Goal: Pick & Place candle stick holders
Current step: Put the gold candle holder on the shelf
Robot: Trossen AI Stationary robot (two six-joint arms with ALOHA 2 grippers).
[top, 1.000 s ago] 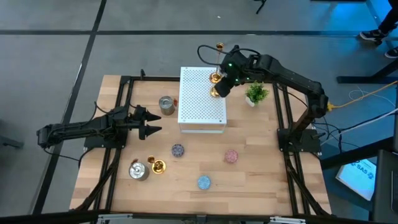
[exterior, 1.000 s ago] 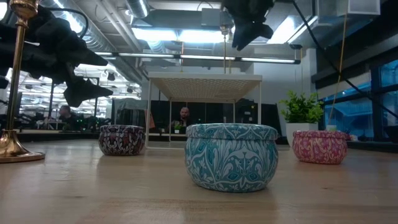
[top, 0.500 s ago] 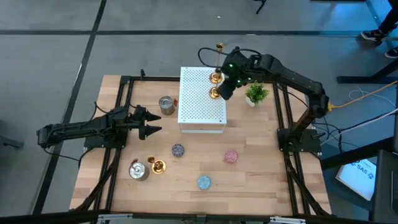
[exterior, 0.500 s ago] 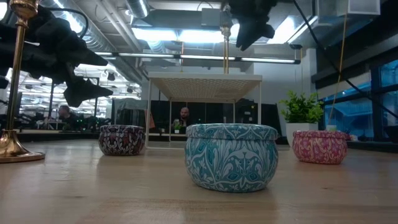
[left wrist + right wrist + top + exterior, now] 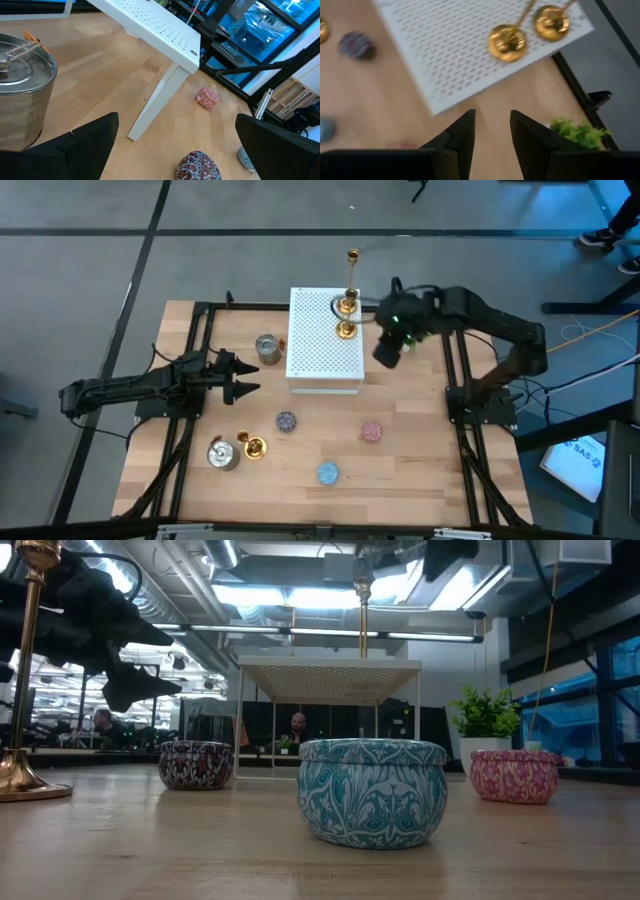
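Two tall thin gold candle stick holders stand by their round bases (image 5: 346, 330) (image 5: 347, 305) on the right part of the white perforated box (image 5: 320, 345). They also show in the right wrist view (image 5: 506, 42) (image 5: 551, 22). My right gripper (image 5: 388, 352) is open and empty, just off the box's right edge, its fingers (image 5: 462, 135) pointing down. My left gripper (image 5: 242, 378) waits open at the table's left, left of the box. A small gold holder (image 5: 253, 446) and a silvery cup (image 5: 222, 454) stand near the front left.
A silvery tin (image 5: 267, 348) stands left of the box. Small round tins lie in front of it: dark (image 5: 286, 421), pink (image 5: 372, 430), blue (image 5: 328, 473). A green potted plant (image 5: 577, 132) stands right of the box, beside my right gripper. A person shows in the room beyond (image 5: 296, 726).
My right gripper has drawn away from the gold holder on the box, going toward the table's right and near edges and off the box's right side. Both gold holders stay upright on the box.
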